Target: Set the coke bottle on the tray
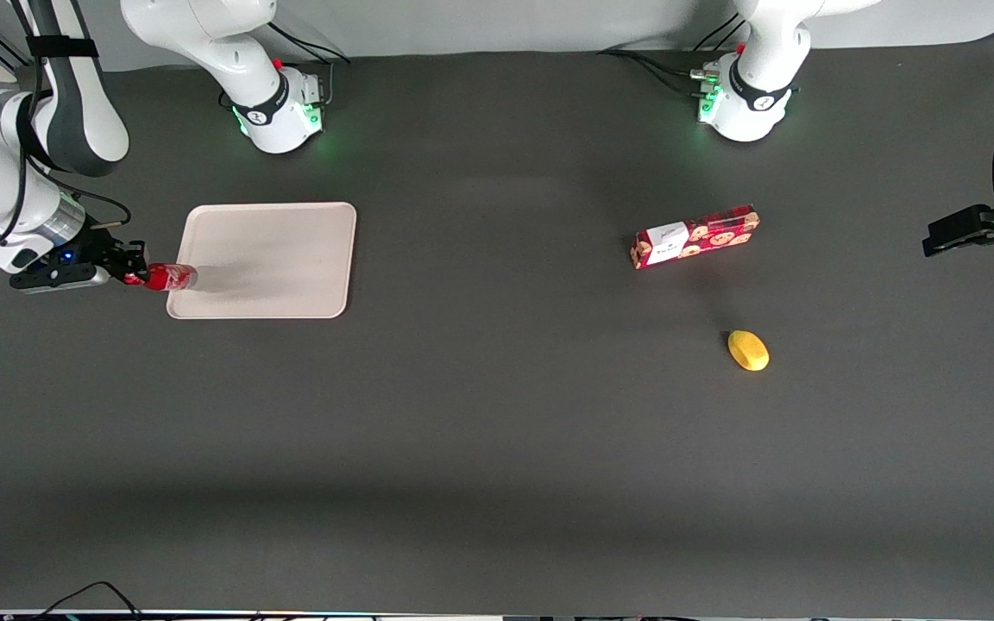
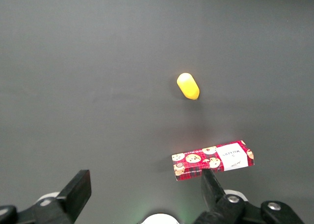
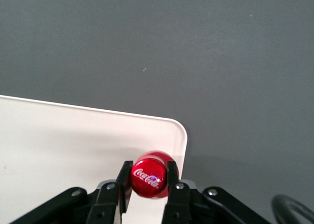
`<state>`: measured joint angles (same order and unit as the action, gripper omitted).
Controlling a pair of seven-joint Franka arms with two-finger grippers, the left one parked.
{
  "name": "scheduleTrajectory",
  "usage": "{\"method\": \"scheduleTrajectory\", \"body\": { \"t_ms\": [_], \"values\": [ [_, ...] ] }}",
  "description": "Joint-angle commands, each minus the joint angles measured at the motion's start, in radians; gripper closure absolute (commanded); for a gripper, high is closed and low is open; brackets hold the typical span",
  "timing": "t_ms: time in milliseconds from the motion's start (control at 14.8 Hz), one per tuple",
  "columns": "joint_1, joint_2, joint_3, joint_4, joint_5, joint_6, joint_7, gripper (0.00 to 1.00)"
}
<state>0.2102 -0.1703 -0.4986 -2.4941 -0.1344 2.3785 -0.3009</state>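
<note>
Jaws clamped on the coke bottle, one finger against each side of the red cap, w/ white script lettering visible on the cap top in the right wrist view. Gripper closed on the bottle, no gap seen betw. pads and cap. In the front view the gripper sits at the working arm's end of the table, right at the tray's short edge, and the coke bottle extends from the fingers over that edge. Whether the bottle's base touches the tray surface or hangs just above it: cannot tell from either view.

Tray is flat, beige, rounded corners, low rim; lies on the dark table. Right wrist view shows the tray under the bottle, w/ the bottle near one rounded corner, just inside the rim. A soft shadow runs across the tray from the bottle. Rest of tray surface bare.

Other items, well apart from tray, toward the parked arm's end of the table: red cookie box lying flat, and a small yellow object nearer the front camera than the box. Both also show in the left wrist view: cookie box, yellow object, apart from each other.
</note>
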Motion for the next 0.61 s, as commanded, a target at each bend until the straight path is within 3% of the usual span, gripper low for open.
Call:
{"method": "scheduleTrajectory", "body": {
  "t_ms": [0,542],
  "values": [
    [-0.006,-0.035,0.003,-0.028,-0.01,0.024,0.015,1.0],
    [0.003,-0.069,0.008,-0.04,-0.011,0.039,0.065,1.0]
  ]
}}
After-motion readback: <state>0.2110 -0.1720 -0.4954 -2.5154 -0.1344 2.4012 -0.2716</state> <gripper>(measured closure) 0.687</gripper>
